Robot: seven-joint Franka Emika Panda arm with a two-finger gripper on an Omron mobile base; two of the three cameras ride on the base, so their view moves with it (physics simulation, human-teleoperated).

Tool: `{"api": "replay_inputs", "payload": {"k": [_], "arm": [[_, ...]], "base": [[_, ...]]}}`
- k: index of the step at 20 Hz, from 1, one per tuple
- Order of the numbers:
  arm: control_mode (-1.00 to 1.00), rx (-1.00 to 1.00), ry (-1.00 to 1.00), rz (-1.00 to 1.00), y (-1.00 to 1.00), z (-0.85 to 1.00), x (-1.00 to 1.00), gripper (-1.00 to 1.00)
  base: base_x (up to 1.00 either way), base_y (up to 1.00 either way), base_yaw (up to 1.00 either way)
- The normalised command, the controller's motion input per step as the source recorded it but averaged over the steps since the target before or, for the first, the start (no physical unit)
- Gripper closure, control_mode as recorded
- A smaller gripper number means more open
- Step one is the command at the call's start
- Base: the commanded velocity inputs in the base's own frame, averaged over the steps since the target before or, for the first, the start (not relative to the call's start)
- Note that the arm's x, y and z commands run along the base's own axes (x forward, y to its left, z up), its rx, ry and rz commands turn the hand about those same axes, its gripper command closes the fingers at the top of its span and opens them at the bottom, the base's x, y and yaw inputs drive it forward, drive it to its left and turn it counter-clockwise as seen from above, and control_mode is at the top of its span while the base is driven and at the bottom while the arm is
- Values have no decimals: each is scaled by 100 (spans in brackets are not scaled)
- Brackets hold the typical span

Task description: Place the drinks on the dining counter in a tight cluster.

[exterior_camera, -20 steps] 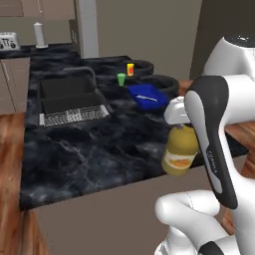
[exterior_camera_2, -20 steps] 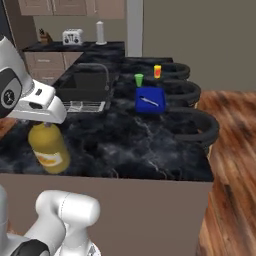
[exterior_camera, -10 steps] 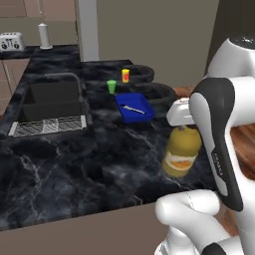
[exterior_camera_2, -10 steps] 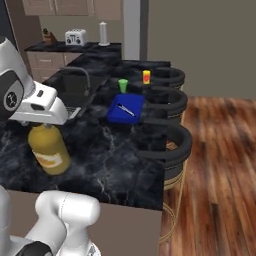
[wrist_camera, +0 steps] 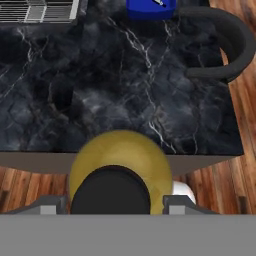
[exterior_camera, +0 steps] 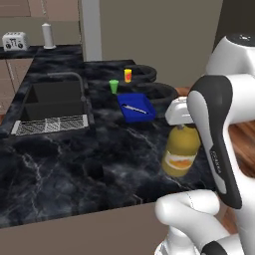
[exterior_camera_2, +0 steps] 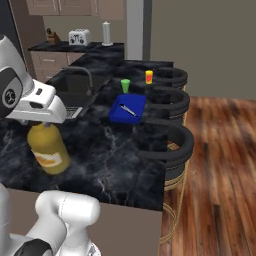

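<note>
A squat yellow-orange juice jug [exterior_camera: 182,152] [exterior_camera_2: 47,150] with a dark cap [wrist_camera: 111,190] hangs from my gripper [exterior_camera: 183,127] [exterior_camera_2: 42,125] [wrist_camera: 111,200]. The gripper is shut on the jug's neck. In the hand view the jug sits above the near edge of the dining counter [wrist_camera: 125,100], partly over the wood floor. The dining counter [exterior_camera: 74,164] [exterior_camera_2: 115,155] is black marble with white veins. Curved dark stool backs [exterior_camera_2: 165,145] line its right edge.
A blue tray [exterior_camera: 135,107] [exterior_camera_2: 127,107] with a utensil lies mid-counter. A green cup [exterior_camera: 114,86] [exterior_camera_2: 125,85] and a yellow cup [exterior_camera: 128,75] [exterior_camera_2: 149,76] stand behind it. A sink [exterior_camera: 50,102] is at left, with a toaster [exterior_camera_2: 79,36] on the far counter.
Both base views have shifted, so the base has driven along the counter; more of the stools and floor now show. The jug stays in the gripper at the same height.
</note>
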Motion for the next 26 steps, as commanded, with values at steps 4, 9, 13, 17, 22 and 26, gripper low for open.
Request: {"api": "replay_inputs", "payload": {"k": [4, 9, 13, 17, 22, 26], "arm": [[100, 0, 0, 0, 0, 0, 0, 100], [-100, 0, 2, 0, 0, 0, 49, 100], [-100, 1, 9, 0, 0, -10, 100, 100], [-100, 0, 6, 0, -2, -10, 100, 100], [-100, 0, 0, 0, -15, -28, 100, 100], [-100, 0, 4, 0, -34, -36, 100, 100]], "base": [[0, 0, 0], [11, 0, 0], [0, 0, 0], [0, 0, 0], [0, 0, 0], [0, 0, 0]]}}
